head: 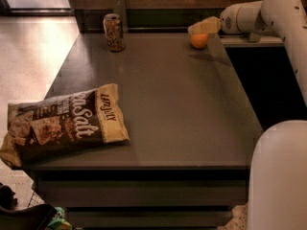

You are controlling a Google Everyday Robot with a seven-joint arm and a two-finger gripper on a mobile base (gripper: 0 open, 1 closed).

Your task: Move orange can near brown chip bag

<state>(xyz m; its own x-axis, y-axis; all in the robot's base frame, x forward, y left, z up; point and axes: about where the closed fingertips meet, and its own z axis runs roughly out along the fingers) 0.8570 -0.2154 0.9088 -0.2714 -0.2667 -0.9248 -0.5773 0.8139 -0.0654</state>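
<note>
Orange can point(113, 31): upright at the far edge of the table point(182, 109). It is well apart from my gripper point(195, 28), off to its left in the view and about level with it. The label print is too small to read.

Brown chip bag point(62, 123): lying flat at the near left corner, far from my gripper, nearer the camera and well apart from the can. White script reads "Salt", with part of "Sea" ahead of it. The tan end carries dark block lettering I cannot make out. Chips are pictured on the front.

Gripper: over the table's far right corner, just above an orange fruit point(199, 41); contact unclear. Apart or together, I cannot tell how the jaws are. My arm point(268, 13) reaches in from the right.
</note>
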